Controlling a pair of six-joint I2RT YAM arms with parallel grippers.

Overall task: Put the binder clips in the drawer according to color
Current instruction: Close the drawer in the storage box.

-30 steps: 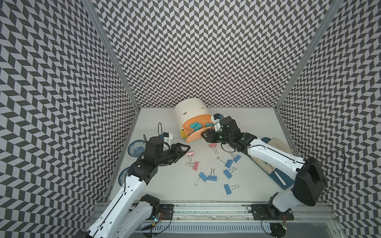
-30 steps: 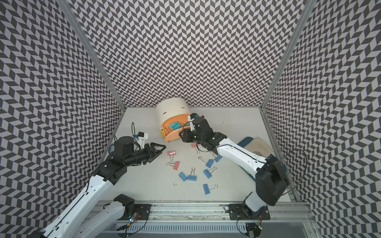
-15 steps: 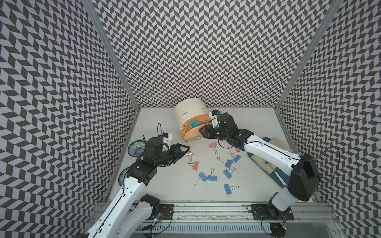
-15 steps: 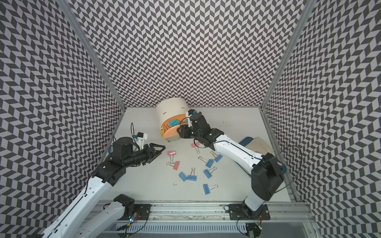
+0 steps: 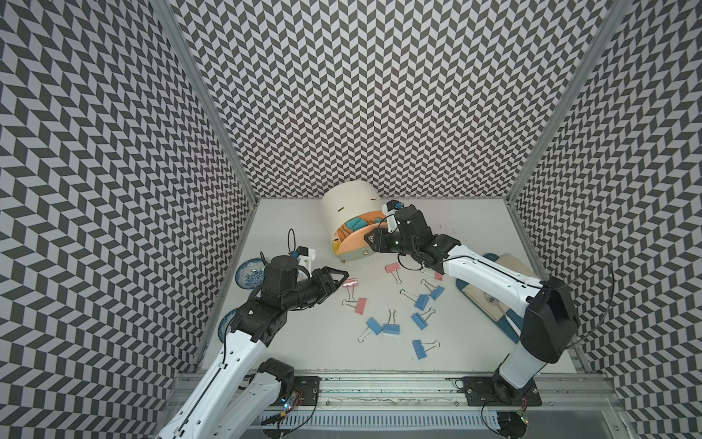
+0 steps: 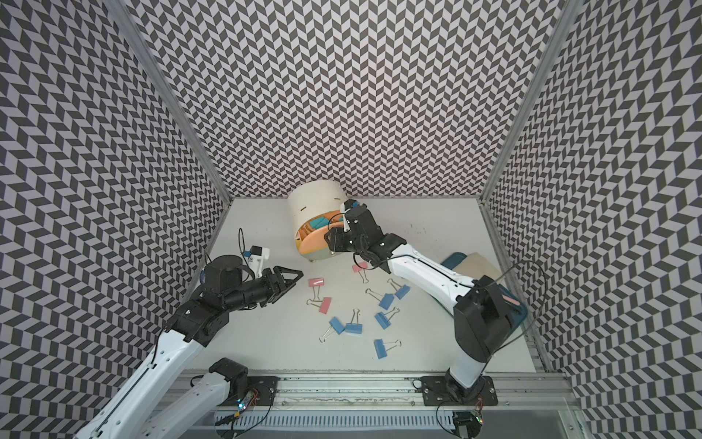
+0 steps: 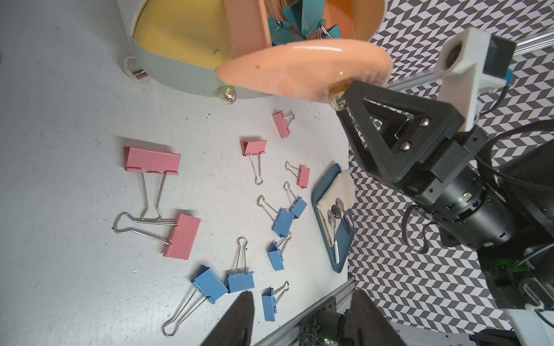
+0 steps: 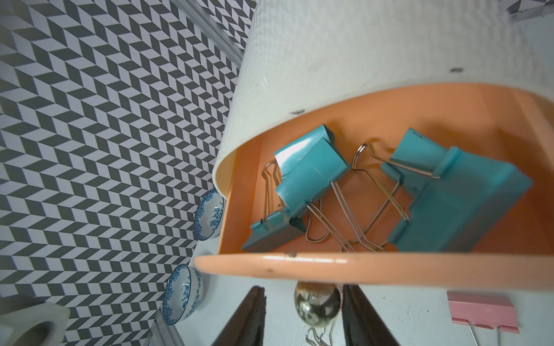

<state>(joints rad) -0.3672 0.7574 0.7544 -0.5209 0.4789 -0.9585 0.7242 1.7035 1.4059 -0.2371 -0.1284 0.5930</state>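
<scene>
A cream round organizer (image 5: 349, 205) stands at the back, its orange drawer (image 5: 353, 247) swung out with several teal binder clips (image 8: 308, 176) inside. My right gripper (image 5: 371, 238) is at the drawer's front. In the right wrist view its fingers stand apart on either side of the metal knob (image 8: 317, 302); one finger touches it and the other leaves a gap. Pink binder clips (image 5: 360, 306) and blue binder clips (image 5: 391, 328) lie scattered on the table. My left gripper (image 5: 342, 280) hovers open and empty just left of a pink clip (image 5: 350, 283).
Two blue-patterned bowls (image 5: 249, 271) sit by the left wall. A blue tray (image 7: 338, 239) with a cloth and spoons lies at the right, under the right arm. Below the orange drawer the organizer shows a yellow compartment (image 7: 180, 30).
My right gripper has moved left and back with the knob between its fingers, and the orange drawer has swung along with it. The left arm has stayed in place.
</scene>
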